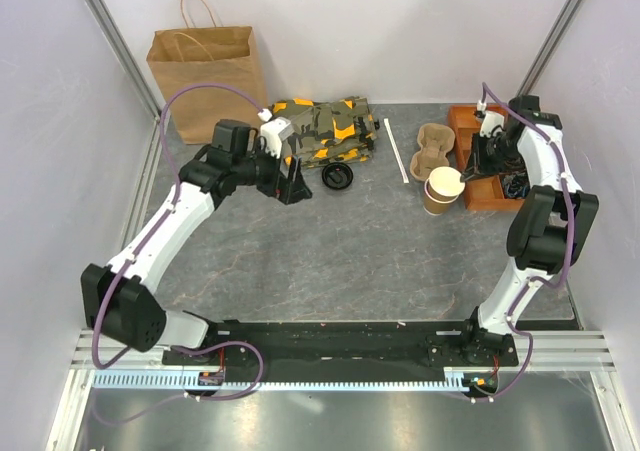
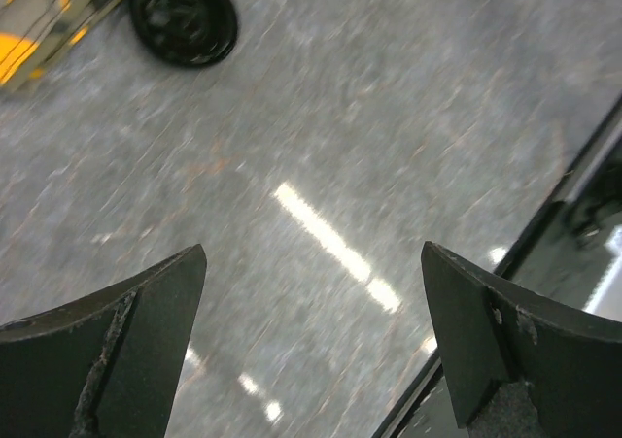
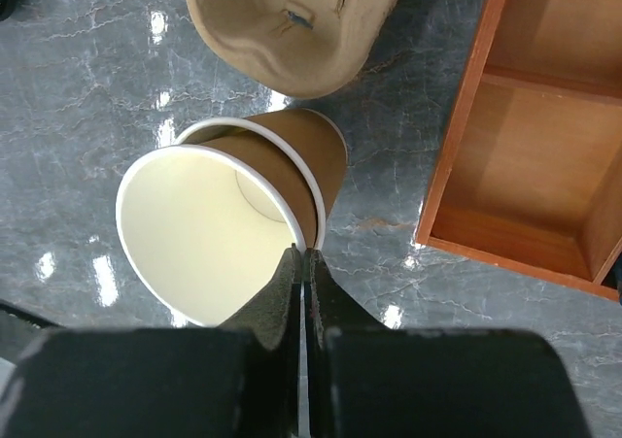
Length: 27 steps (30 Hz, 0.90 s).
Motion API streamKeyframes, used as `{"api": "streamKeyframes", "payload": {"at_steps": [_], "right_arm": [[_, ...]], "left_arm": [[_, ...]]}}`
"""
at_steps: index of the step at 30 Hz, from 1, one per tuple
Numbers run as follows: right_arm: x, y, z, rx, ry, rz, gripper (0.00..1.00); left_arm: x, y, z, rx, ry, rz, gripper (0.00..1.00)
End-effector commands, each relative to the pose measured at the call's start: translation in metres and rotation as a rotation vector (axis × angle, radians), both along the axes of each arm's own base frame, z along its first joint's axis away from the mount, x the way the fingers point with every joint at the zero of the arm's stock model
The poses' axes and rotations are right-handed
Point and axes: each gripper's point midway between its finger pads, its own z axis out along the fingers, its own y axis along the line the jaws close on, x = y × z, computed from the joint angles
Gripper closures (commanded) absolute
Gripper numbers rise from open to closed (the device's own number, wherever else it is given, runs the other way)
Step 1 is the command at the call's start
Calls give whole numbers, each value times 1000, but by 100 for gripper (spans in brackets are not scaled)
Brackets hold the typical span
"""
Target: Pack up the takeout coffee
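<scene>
No cup with a black lid is in view. A loose round black lid (image 1: 337, 177) lies on the table and also shows in the left wrist view (image 2: 185, 16). A lidless brown cup with a cream inside (image 1: 443, 189) (image 3: 204, 234) sits tilted in a second brown cup (image 3: 316, 151). My right gripper (image 1: 466, 174) (image 3: 304, 255) is shut on the upper cup's rim. My left gripper (image 1: 292, 183) (image 2: 311, 263) is open and empty above bare table, just left of the lid.
A brown paper bag (image 1: 205, 71) stands at the back left. A camouflage-patterned pack (image 1: 325, 129) lies behind the lid. A white straw (image 1: 397, 151), a pulp carrier tray (image 1: 432, 149) (image 3: 292, 25) and a wooden box (image 1: 485, 161) (image 3: 525, 166) surround the cups.
</scene>
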Motion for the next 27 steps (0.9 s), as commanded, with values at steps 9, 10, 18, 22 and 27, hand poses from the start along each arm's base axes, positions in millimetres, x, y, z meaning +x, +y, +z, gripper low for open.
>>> {"api": "streamKeyframes", "payload": {"at_steps": [9,10,18,22,27], "right_arm": [[11,-10,92,71,-228,-17,100],[11,-7,98,84,-241,-12,100],[5,17,159,179,-394,57,100],[-4,44,177,233,-435,141,100],[-16,108,153,231,-387,297,100]], "left_arm": [[34,-58,45,-245,-20,2,0],[34,-57,45,-241,-24,3,0],[23,-39,66,-226,-135,40,0],[20,-21,77,-211,-198,104,0],[9,19,74,-137,-159,149,0]]}}
